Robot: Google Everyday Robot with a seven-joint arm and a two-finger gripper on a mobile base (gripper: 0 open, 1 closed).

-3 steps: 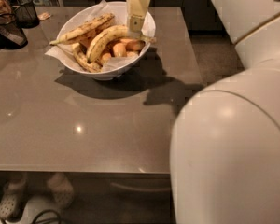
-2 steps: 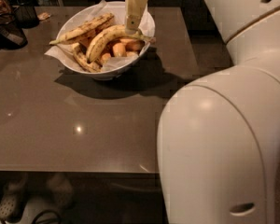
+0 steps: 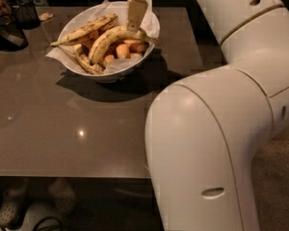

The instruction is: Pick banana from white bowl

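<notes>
The white bowl (image 3: pixel 82 70), lined with crumpled white paper, stands at the far middle of the brown table. The banana (image 3: pixel 106 40), large, curved and yellow with brown speckles, lies across the middle of the bowl. My gripper (image 3: pixel 134 27) hangs slightly tilted from above at the bowl's far right side. Its lower end is right at the banana's right end. My arm's big white elbow (image 3: pixel 207 143) fills the right foreground.
A straighter brown-speckled banana (image 3: pixel 84 29) and a small thin spotted one (image 3: pixel 88 64) also lie in the bowl, with small orange fruits (image 3: pixel 126 49). A black mesh cup (image 3: pixel 27 12) and a dark object (image 3: pixel 5 32) stand far left. The table's near edge (image 3: pixel 67 174) has shoes (image 3: pixel 12 210) below it.
My gripper has shifted slightly left and down, onto the banana's right end. My arm's elbow has swung left across the view. The bowl and its fruit have not moved.
</notes>
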